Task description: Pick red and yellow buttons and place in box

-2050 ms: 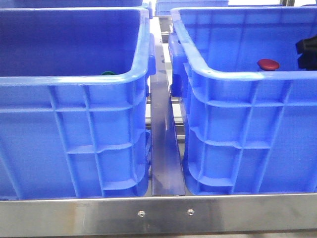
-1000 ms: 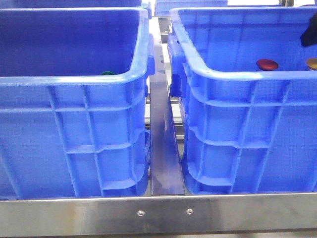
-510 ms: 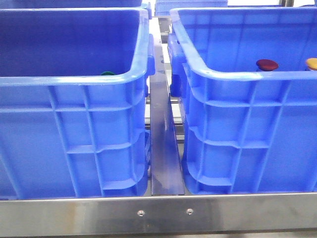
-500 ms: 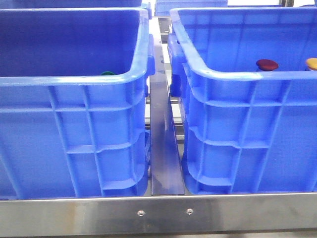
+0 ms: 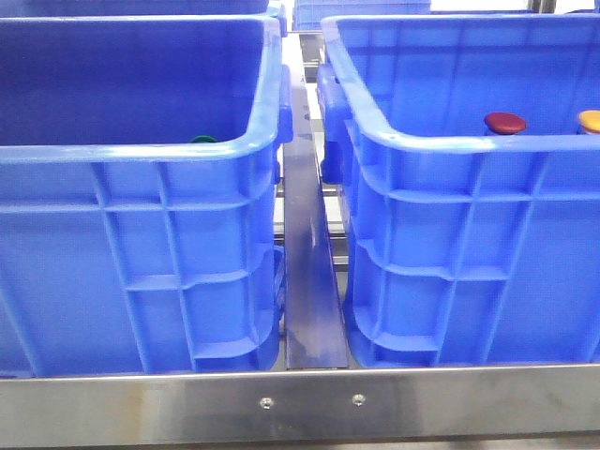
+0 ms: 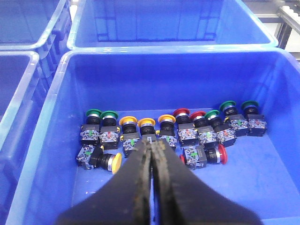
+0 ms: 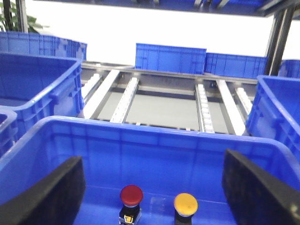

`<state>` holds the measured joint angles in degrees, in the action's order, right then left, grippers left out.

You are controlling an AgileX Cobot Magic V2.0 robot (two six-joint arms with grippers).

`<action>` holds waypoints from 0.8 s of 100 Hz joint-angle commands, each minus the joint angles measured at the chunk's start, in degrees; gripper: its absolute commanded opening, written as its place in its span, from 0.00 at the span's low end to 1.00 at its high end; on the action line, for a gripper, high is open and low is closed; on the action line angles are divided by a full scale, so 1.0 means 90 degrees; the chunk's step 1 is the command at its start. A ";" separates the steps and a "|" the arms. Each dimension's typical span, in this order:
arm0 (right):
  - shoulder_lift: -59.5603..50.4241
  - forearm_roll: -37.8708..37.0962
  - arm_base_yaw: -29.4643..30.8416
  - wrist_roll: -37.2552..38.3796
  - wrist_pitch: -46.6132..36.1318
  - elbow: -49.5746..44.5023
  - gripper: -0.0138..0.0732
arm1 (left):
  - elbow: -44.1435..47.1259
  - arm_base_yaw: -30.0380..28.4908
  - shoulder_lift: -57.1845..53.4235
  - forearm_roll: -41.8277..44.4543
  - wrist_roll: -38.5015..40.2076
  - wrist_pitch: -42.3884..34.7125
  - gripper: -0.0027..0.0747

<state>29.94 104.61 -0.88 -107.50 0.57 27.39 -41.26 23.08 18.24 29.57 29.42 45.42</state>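
The dark red button [image 5: 505, 122] and the yellow button [image 5: 590, 120] stand upright side by side on the floor of the right blue crate [image 5: 441, 145]. In the right wrist view the red button [image 7: 131, 195] and yellow button [image 7: 185, 204] sit below and between my right gripper's [image 7: 152, 161] fingers, which are open, empty and apart from both. My left gripper [image 6: 152, 146] is shut on nothing, above a crate [image 6: 47, 140] holding several red, yellow and green buttons. Neither gripper shows in the front view.
The left blue crate [image 5: 141, 150] stands next to the right one, with a metal rail [image 5: 309, 281] between them. A green cap [image 5: 203, 139] peeks over its near rim. More blue crates [image 7: 171, 58] and roller tracks lie behind. A steel bar [image 5: 300, 403] runs along the front.
My right gripper rose and left the front view at the right edge. The yellow button it covered now stands uncovered beside the red one. The red button and crates stayed put.
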 commanded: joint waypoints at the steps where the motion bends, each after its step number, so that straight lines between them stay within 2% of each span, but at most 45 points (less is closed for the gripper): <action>1: -0.0278 0.0455 -0.0017 0.0040 0.0192 0.0026 0.79 | -0.0145 -0.0022 0.0066 0.0151 0.0050 -0.0480 0.01; 13: -0.0450 0.0455 -0.0017 0.0040 0.0198 -0.0012 0.59 | -0.0145 -0.0022 0.0066 0.0151 0.0050 -0.0480 0.01; 25: -0.0441 0.0455 -0.0017 0.0040 0.0243 -0.0012 0.31 | -0.0145 -0.0022 0.0066 0.0151 0.0050 -0.0480 0.01; 38: -0.0441 0.0455 -0.0017 0.0040 0.0399 -0.0012 0.08 | -0.0145 -0.0022 0.0066 0.0151 0.0050 -0.0480 0.01; 80: -0.0441 0.0455 -0.0017 0.0040 0.0456 -0.0012 0.08 | -0.0145 -0.0022 0.0066 0.0151 0.0050 -0.0480 0.01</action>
<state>25.77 104.66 -0.88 -107.39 2.83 25.94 -41.26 23.08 18.24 29.57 29.42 45.42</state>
